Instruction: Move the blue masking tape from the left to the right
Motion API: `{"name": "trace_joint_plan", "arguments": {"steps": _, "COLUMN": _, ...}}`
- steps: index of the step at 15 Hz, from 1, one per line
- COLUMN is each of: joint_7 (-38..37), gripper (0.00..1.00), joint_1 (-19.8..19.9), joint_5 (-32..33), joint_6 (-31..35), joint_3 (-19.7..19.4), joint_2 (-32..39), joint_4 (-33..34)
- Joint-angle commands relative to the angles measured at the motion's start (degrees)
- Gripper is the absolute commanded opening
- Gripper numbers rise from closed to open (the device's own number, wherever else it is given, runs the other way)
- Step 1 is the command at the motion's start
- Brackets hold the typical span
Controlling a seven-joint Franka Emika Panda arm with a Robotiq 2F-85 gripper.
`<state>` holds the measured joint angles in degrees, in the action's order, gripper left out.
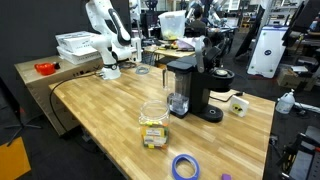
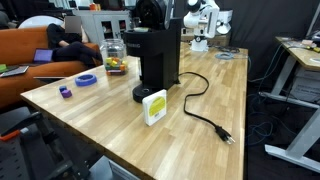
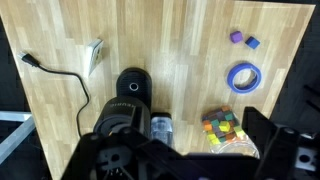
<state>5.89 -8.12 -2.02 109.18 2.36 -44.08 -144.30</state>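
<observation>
The blue masking tape [image 3: 244,76] is a flat blue-violet ring lying on the wooden table at the upper right of the wrist view. In both exterior views it lies near a table corner [image 1: 185,166] [image 2: 87,80]. My gripper [image 3: 190,160] is open and empty, its dark fingers spread along the bottom edge of the wrist view, high above the table and well away from the tape. The white arm [image 1: 112,40] stands folded at the far end of the table.
A black coffee maker [image 3: 130,95] [image 1: 190,90] stands mid-table with its power cord [image 3: 60,75] trailing away. A jar of coloured cubes [image 3: 222,128] stands beside it. A small yellow-white box [image 3: 96,55] and two tiny purple and blue pieces [image 3: 243,40] lie nearby.
</observation>
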Motion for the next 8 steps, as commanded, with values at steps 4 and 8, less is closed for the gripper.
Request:
{"name": "trace_joint_plan", "arguments": {"steps": 4, "joint_7": -0.5, "gripper": 1.0, "joint_1": 1.1, "joint_5": 1.9, "joint_6": 0.5, "joint_3": 1.2, "joint_2": 1.4, "joint_4": 0.6}}
{"name": "trace_joint_plan", "arguments": {"steps": 8, "joint_7": 0.3, "gripper": 1.0, "joint_1": -0.3, "joint_5": 1.9, "joint_6": 1.4, "joint_3": 1.9, "joint_2": 4.5, "joint_4": 1.1}}
